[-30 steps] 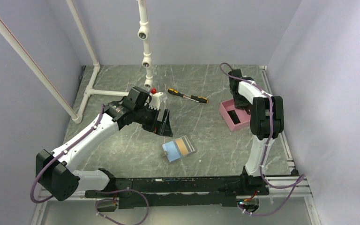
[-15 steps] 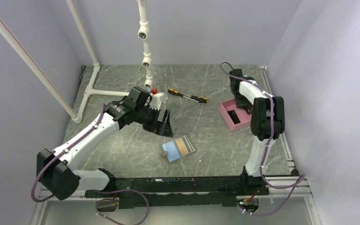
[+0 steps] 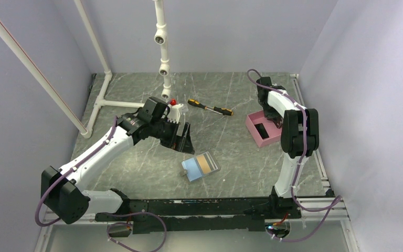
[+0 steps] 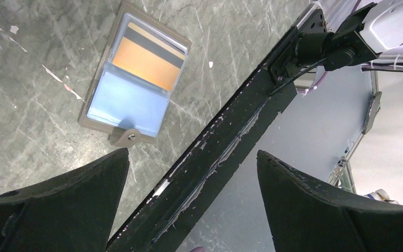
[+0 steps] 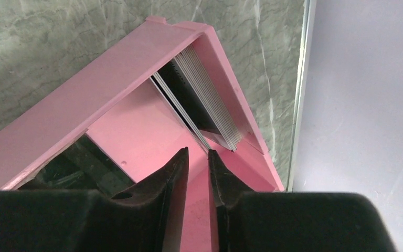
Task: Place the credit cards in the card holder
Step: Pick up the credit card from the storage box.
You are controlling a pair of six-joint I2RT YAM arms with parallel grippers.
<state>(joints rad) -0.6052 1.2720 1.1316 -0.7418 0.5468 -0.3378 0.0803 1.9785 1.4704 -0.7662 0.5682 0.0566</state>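
Credit cards (image 5: 208, 100) stand just beyond the right end effector (image 5: 198, 154).

the table (image 3: 231, 152) is grey-green marble with pale veins. the card holder (image 4: 136, 89) is taupe-grey outside and light blue inside, holding an orange credit card (image 4: 147, 60) with a dark stripe. the tray (image 5: 84, 100) is pink; the stacked cards (image 5: 210, 105) in it show silvery-white edges, beside a black card (image 5: 68, 165). the screwdriver (image 3: 210, 107) handle is yellow and black. the pipes (image 3: 162, 47) are white. the walls (image 3: 241, 31) are pale lilac.
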